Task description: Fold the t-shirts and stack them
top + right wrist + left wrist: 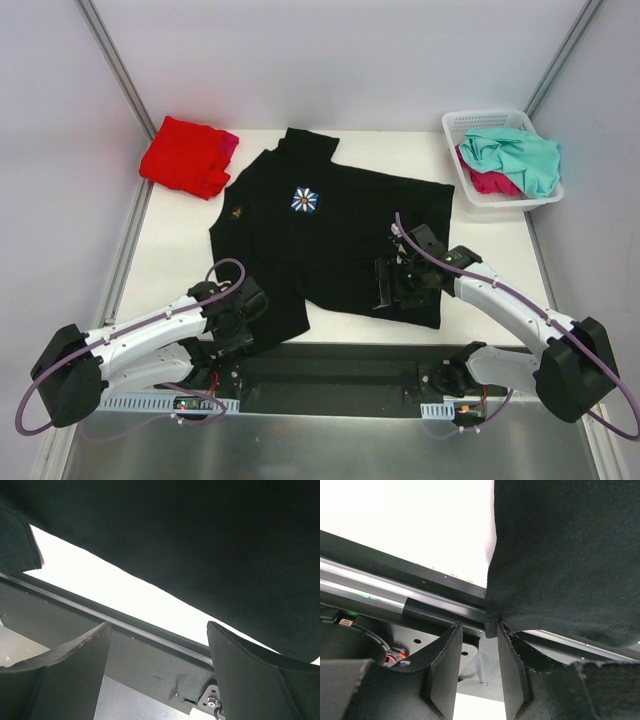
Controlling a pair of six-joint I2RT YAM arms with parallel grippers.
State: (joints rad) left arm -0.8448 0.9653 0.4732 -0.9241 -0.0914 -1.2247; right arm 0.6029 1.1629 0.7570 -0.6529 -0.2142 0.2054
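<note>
The left fingers (510,660) stand narrowly apart, with an open gap between them. The hemmed corner of the black t-shirt (560,555) hangs right at their tips and touches the tip of one finger; it is not pinched. From above, these fingers (240,312) sit at the shirt's near left corner, where the cloth reaches the near edge of the white surface (180,250).

The right fingers (225,650) are spread wide and hold nothing. The black t-shirt (175,530) lies just beyond their tips, with a strip of bare surface (125,595) between its hem and them. From above they (392,285) hover over the shirt's near right part.

The black t-shirt (330,240) lies spread flat, daisy print up, between and beyond both pairs of fingers. Well beyond the left fingers lies a folded red t-shirt (185,155). Well beyond the right fingers, a white lattice basket (455,125) holds a teal t-shirt (520,155) over a magenta-pink t-shirt (490,183).
</note>
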